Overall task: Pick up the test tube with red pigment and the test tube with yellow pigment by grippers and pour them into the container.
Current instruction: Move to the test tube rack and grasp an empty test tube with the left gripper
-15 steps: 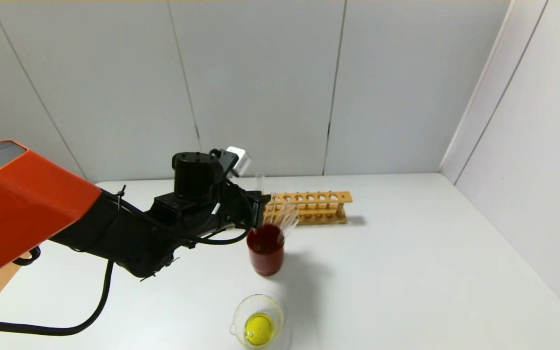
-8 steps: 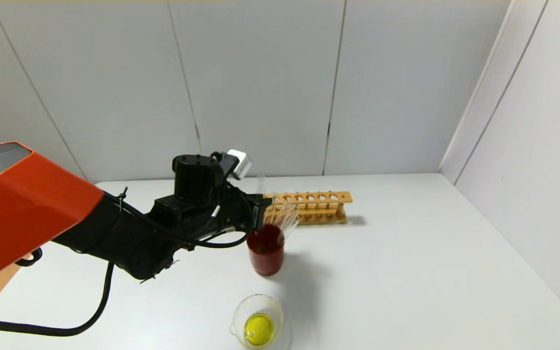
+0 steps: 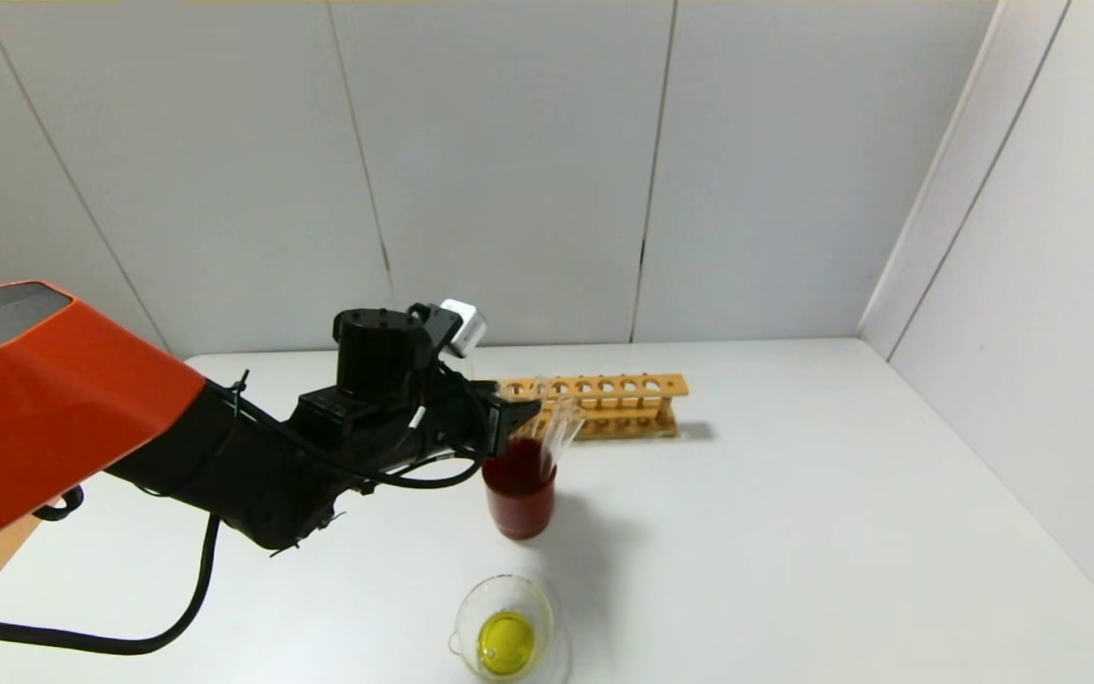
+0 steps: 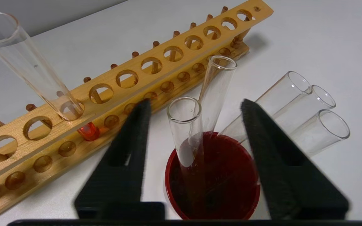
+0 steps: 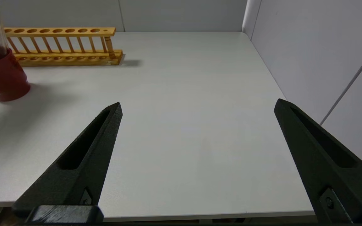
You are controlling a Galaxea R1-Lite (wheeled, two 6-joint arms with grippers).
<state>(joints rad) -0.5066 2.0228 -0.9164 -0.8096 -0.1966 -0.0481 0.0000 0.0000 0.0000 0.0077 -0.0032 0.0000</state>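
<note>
My left gripper [image 3: 512,415] [image 4: 195,102] hangs open just above the dark-red cup [image 3: 518,499] [image 4: 212,188]. A clear tube [image 4: 185,131] stands free in the cup between the jaws, touching neither. The test tube with red pigment [image 4: 33,69] stands in the wooden rack [image 3: 604,404] [image 4: 156,62], its red liquid [image 4: 88,131] at the base, just beyond one finger. I cannot pick out the test tube with yellow pigment: every tube in the cup looks clear. The container [image 3: 506,632] sits near the front edge with yellow liquid in it. My right gripper [image 5: 199,103] is open over the table's near right edge.
Several other clear tubes [image 4: 297,103] lean out of the red cup to the right. The rack lies along the back of the white table [image 3: 794,532], close behind the cup. Wall panels close off the back and right side.
The left gripper has opened and let go of the clear tube it held upright above the cup. That tube has dropped into the cup. The arm has barely shifted.
</note>
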